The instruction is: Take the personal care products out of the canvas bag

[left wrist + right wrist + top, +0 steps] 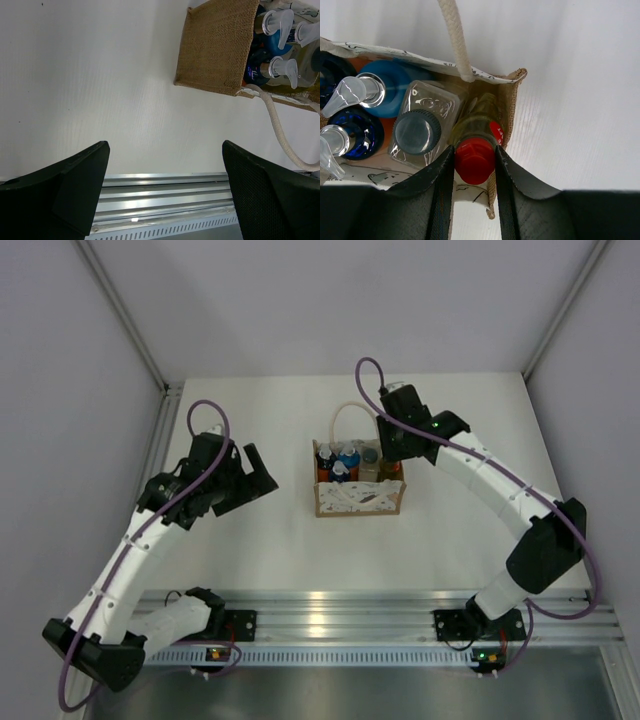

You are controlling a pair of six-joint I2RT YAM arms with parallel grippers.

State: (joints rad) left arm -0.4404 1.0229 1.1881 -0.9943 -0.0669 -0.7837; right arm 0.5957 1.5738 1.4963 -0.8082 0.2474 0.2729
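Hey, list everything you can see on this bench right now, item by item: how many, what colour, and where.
canvas bag: one, tan, middle of the table
blue bottles: three, clear caps, upright in the bag's left part
clear bottle: one, dark grey cap, in the bag next to the yellow one
yellow bottle: one, red cap, at the bag's right end
rope handle: one clearly seen, white, looped off the bag's far rim
table: one, white
rail: one, silver, along the near edge
left tool: one, black, open, over bare table left of the bag
right tool: one, black, fingers against the red cap
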